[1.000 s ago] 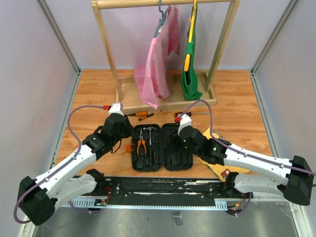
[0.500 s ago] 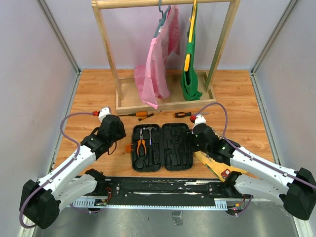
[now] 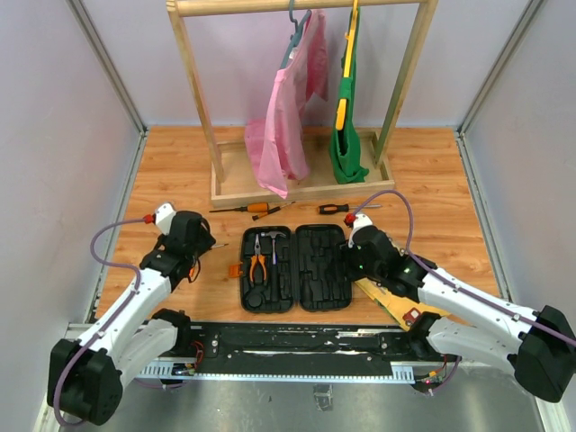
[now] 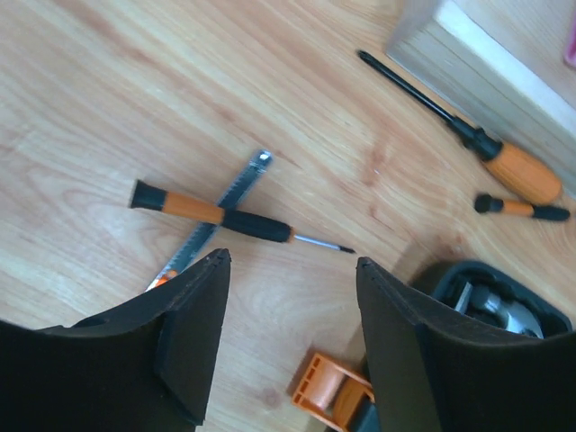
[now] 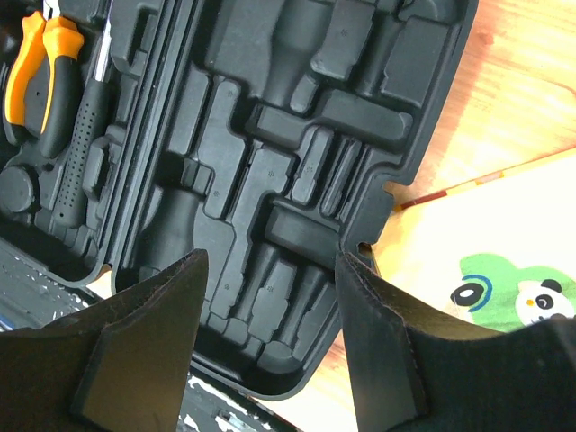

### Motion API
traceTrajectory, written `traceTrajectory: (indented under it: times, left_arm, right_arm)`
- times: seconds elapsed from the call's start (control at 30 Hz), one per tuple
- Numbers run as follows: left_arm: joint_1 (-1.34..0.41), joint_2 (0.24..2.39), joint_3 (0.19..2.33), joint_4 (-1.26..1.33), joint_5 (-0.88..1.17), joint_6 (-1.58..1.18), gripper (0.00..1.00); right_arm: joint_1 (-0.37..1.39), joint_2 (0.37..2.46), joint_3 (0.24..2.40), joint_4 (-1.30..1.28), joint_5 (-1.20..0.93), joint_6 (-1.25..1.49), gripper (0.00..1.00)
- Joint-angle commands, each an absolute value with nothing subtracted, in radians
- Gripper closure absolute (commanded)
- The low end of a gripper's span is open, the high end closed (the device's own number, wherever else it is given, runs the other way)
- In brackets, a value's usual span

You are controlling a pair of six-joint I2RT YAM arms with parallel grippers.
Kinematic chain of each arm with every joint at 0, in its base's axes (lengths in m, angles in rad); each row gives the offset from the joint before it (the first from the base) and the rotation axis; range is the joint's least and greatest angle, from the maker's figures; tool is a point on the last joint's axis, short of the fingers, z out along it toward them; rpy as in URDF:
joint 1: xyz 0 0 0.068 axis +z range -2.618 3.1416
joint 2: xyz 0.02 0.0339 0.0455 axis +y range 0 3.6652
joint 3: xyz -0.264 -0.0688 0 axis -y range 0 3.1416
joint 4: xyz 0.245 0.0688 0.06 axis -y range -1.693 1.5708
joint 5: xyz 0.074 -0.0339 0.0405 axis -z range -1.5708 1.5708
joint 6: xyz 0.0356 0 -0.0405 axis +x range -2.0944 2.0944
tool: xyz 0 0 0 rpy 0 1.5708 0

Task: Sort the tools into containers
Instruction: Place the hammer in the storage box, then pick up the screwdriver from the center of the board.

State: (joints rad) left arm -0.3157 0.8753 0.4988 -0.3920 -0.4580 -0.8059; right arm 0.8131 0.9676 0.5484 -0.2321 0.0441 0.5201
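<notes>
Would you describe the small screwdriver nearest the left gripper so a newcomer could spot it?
Start at the open black tool case and look just left of its orange latch. There lies a slim screwdriver, handle half orange, half black; unlike the three screwdrivers by the rack base, it crosses a thin metal strip.

Black tool case [image 3: 310, 270] lies open and flat at the counter's near middle, with its orange latch [image 3: 236, 270] on the left. Orange-handled pliers [image 5: 59, 54] and a hammer [image 5: 83, 126] sit in its left half. A small orange-and-black screwdriver [image 4: 225, 216] lies just left of the case, and three more screwdrivers [image 3: 258, 208] [image 3: 335, 209] lie beyond it
</notes>
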Motion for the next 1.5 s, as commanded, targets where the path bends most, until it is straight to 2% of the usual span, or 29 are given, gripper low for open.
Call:
traceTrajectory:
  times: [0.0, 0.4, 0.73, 1.47]
  left_arm:
    - [-0.223, 0.862, 0.471, -0.338, -0.463, -0.841, 0.36]
    - [-0.021, 0.938, 0.445, -0.219, -0.424, -0.846, 0.31]
    - [-0.012, 1.062, 0.45, -0.17, -0.374, -0.865, 0.29]
    - [-0.012, 0.983, 0.498, -0.408, -0.399, -1.039, 0.3]
  right_arm:
    - [0.799, 0.957, 0.54, -0.224, 0.019, 0.523, 0.4]
    - [0.796, 0.961, 0.535, -0.23, 0.014, 0.537, 0.4]
    - [0.795, 0.973, 0.535, -0.23, 0.015, 0.547, 0.4]
    - [0.794, 0.994, 0.525, -0.219, 0.009, 0.57, 0.4]
